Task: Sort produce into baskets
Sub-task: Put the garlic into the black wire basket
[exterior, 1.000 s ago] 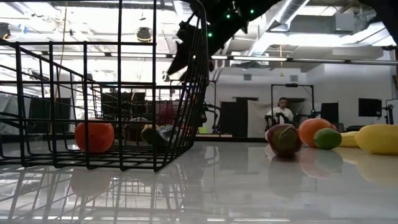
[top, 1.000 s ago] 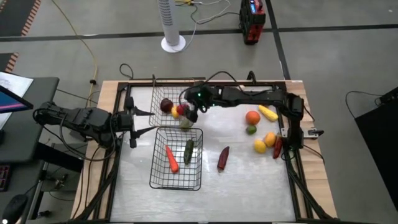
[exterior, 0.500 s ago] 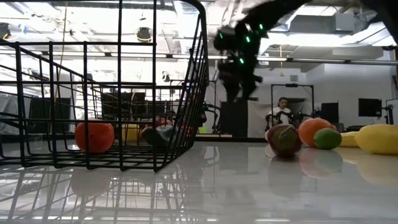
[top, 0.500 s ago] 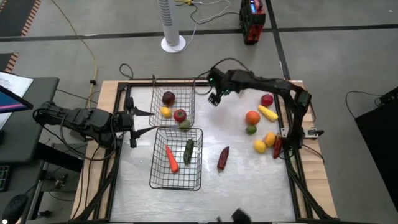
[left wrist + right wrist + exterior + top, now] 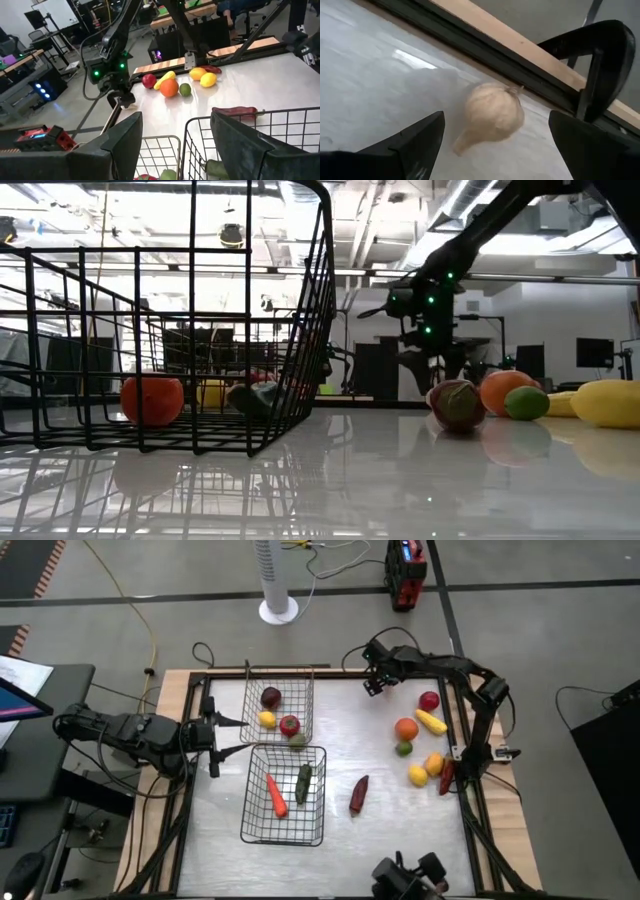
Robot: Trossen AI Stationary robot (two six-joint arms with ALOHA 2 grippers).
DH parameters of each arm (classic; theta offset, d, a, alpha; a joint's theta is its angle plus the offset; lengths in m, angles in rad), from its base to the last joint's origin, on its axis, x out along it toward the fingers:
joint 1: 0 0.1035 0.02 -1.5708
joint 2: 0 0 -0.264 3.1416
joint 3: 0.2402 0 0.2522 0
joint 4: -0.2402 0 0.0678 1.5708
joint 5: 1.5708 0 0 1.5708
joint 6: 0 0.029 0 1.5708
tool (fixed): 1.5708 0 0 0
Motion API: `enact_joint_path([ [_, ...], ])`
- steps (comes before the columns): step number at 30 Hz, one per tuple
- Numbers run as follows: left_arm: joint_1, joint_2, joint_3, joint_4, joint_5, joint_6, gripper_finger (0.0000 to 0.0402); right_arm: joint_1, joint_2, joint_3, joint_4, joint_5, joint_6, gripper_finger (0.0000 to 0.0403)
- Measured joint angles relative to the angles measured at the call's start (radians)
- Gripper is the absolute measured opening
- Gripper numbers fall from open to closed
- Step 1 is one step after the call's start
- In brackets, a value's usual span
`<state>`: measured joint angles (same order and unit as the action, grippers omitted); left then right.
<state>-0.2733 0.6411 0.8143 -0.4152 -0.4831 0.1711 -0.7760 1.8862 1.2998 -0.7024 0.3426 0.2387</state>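
Two wire baskets stand at the table's left: the far basket [image 5: 280, 705] holds dark red, yellow, red and green round pieces, the near basket [image 5: 285, 795] a carrot and a long green piece. My right gripper [image 5: 375, 682] hangs open near the far edge, tipped downward, above a white garlic bulb [image 5: 492, 117] that lies on its side on the table; the fingers stand either side of it, clear of it. Loose produce [image 5: 420, 740] lies at the right. My left gripper [image 5: 215, 740] waits open at the left edge.
A long dark red piece [image 5: 358, 794] lies alone right of the near basket. The red, orange, green and yellow pieces cluster by the right arm's base [image 5: 470, 755]. The table's dark frame rail [image 5: 485, 55] runs just behind the garlic. Bare table lies between baskets and the cluster.
My right gripper has swung from above the far basket toward the table's right and far edge, sinking and tipping from nearly level to pointing steeply down. It has stayed open. The produce and baskets have kept their places, except that some pieces in the far basket have shifted.
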Motion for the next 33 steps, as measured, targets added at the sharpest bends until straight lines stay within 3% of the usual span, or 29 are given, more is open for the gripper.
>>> enact_joint_path([
  [5, 0.0, 0.0, 0.0, -0.005, -0.02, -0.001, 0.0223, 0.007, 0.0, -0.017, 0.013, -0.028, -0.018, 0.0371],
  [15, 0.0, 0.0, 0.0, -0.005, -0.034, -0.011, 0.0223, 0.015, 0.0, -0.016, 0.011, -0.057, -0.029, 0.0252],
  [24, 0.0, 0.0, 0.0, -0.006, -0.034, 0.0, 0.0223, 0.006, 0.0, -0.016, 0.004, -0.075, -0.062, 0.0196],
  [33, 0.0, 0.0, 0.0, -0.006, -0.059, 0.008, 0.0223, 0.128, -0.04, 0.055, -0.176, -0.141, -0.095, 0.0129],
])
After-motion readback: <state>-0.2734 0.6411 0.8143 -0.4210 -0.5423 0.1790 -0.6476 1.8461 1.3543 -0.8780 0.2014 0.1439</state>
